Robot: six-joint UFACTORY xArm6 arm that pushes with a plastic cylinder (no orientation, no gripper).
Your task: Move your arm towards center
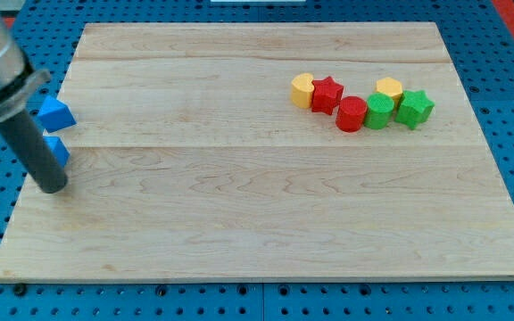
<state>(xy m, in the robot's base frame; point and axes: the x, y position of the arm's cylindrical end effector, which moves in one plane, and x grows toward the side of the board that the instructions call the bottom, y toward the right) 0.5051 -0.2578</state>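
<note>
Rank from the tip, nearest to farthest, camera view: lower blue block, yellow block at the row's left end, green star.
1. Lower blue block: at the view's left edge, right beside my tip, just above it and partly hidden by the rod.
2. Yellow block: left end of the row at the view's upper right.
3. Green star: right end of that row, farthest.

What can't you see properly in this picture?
- Lower blue block: my rod covers its left part, so its shape is unclear.
- Yellow block at the back: the green blocks hide its lower part.
- My arm: cut off by the view's top-left corner.
- My tip: blurred, just below the two blue blocks; whether it touches one is unclear.
</note>
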